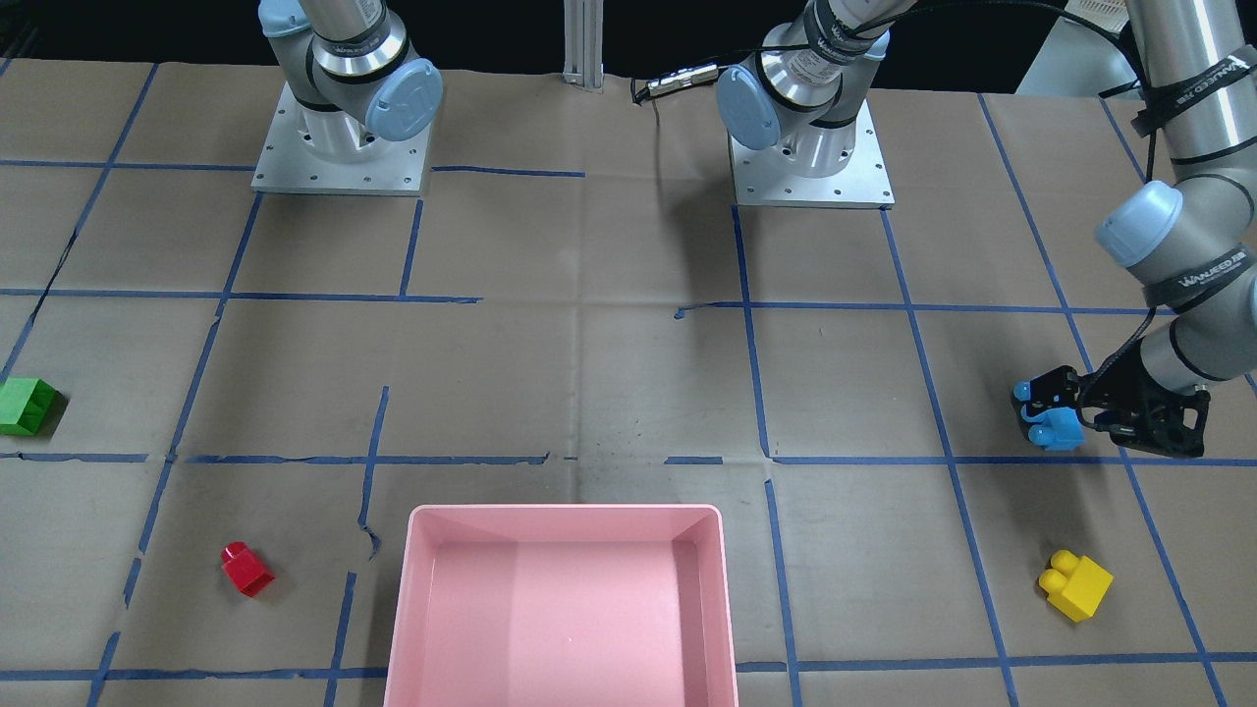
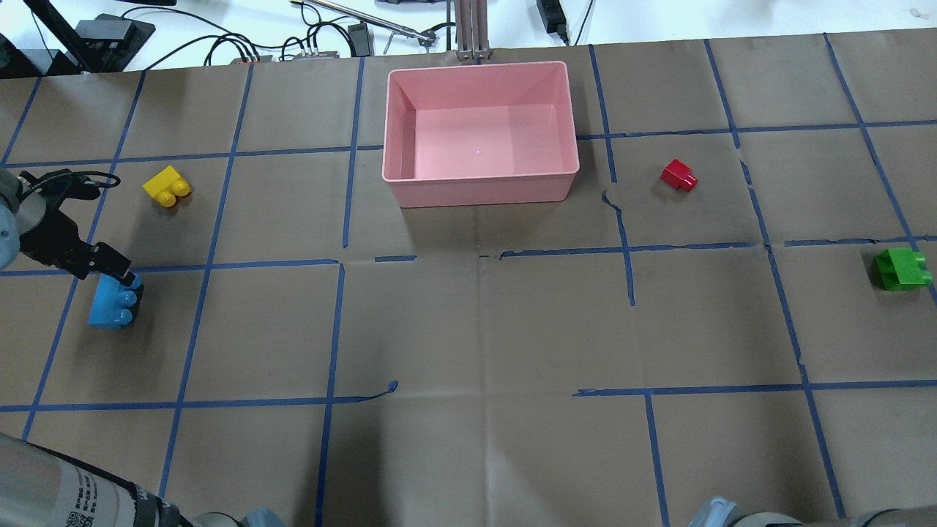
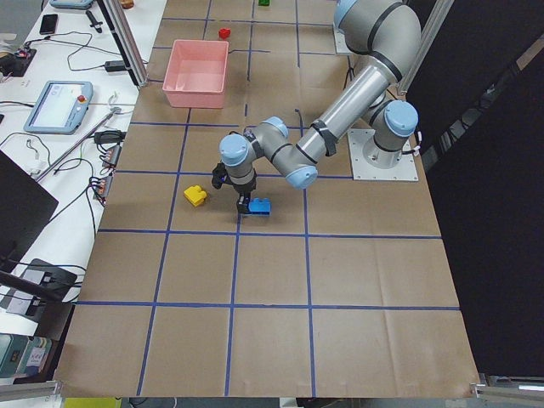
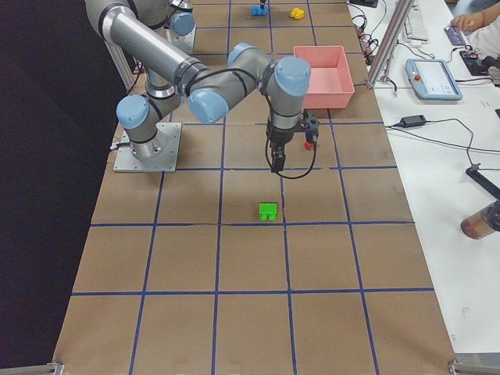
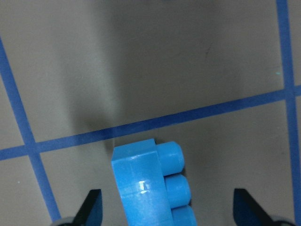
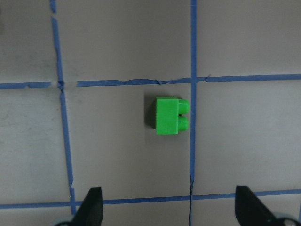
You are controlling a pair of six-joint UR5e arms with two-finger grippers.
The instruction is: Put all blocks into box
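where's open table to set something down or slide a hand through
The wide middle, between the box and the robot's edge, is bare. So is the stretch between the red block and green block. Crowded: the robot's left end, where jaws of the left gripper straddle the blue block near the yellow block.

ROBOTICS LAB: Two grey industrial arms, the left arm (image 3: 357, 93) and the right arm (image 4: 156, 55), stand bolted through metal base plates (image 1: 342, 157) to a long table. The table is covered in brown paper (image 2: 476, 329) gridded with blue tape (image 6: 193, 47). Along the edge opposite the robot runs a white bench (image 4: 422, 180) strewn with cables (image 2: 234, 47) and touchscreen control pendants (image 4: 433, 78), with an aluminium post (image 2: 472, 33) rising there. Black curtains (image 3: 484, 170) close off the robot's own edge.
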